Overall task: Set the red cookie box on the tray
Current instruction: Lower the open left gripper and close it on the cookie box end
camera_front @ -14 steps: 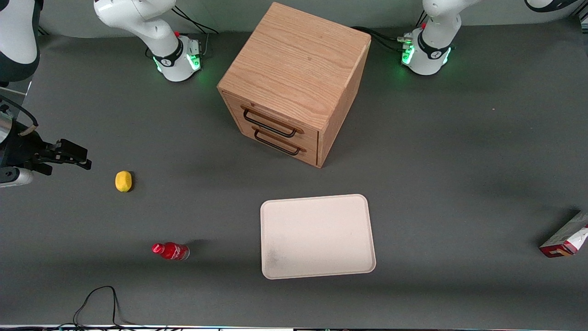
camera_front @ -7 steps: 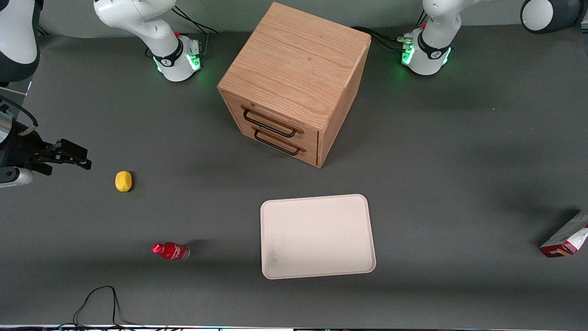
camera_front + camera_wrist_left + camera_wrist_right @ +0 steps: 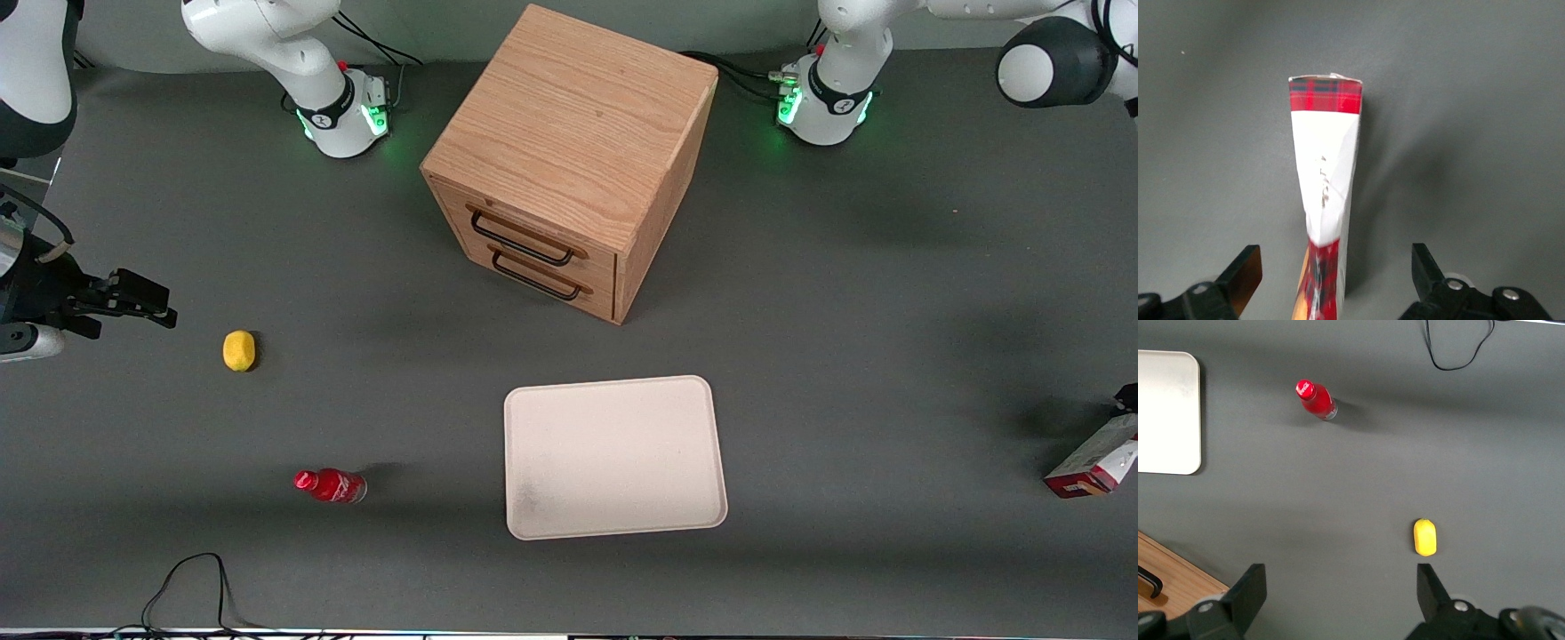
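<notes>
The table [image 3: 889,293] is a wide dark grey surface, and the cabinet [image 3: 569,151] serves as my landmark on it: a wooden block with two drawers, each with a dark handle, standing between the two arm bases.

The tray [image 3: 613,458] lies flat in front of the cabinet, nearer the front camera, with bare table between them. Nothing rests on it.

The box [image 3: 1095,460] lies far from the cabinet, at the working arm's end of the table and nearer the front camera than the cabinet, well apart from the tray. It is partly cut off by the edge of the front view. In the left wrist view the box [image 3: 1323,193] shows a red tartan end and a white face with some print, lying on the grey surface.

The gripper [image 3: 1335,273] hangs over the box at that same end of the table, fingers [image 3: 1245,273] spread wide apart, one on each side of the carton and touching neither face.

The bottle [image 3: 331,485], red with a red cap, lies toward the parked arm's end, nearer the camera than the cabinet.

The lemon [image 3: 238,349] sits farther toward that end, between bottle and cabinet in depth.
</notes>
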Controlling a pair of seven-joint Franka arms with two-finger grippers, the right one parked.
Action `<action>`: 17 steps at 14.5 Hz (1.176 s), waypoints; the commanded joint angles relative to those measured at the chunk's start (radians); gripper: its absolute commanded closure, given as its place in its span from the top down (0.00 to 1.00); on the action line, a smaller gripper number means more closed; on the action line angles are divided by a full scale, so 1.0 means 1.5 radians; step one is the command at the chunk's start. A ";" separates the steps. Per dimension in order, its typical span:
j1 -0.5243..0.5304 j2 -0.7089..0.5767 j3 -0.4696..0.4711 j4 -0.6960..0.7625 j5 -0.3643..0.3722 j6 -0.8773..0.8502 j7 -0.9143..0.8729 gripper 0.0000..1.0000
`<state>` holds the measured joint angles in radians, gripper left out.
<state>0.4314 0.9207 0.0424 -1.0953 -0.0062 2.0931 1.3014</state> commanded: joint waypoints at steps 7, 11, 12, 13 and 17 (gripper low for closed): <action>0.009 0.028 -0.006 0.003 -0.012 0.041 0.027 0.17; 0.009 0.028 -0.006 0.004 -0.012 0.041 0.024 0.00; 0.009 0.027 -0.006 0.004 -0.012 0.040 0.023 0.00; 0.009 0.025 -0.006 0.005 -0.012 0.038 0.023 0.00; 0.005 -0.002 -0.002 0.018 -0.011 -0.016 0.018 0.00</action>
<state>0.4371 0.9648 0.0408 -1.0796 -0.0128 2.1392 1.3183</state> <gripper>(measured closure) 0.960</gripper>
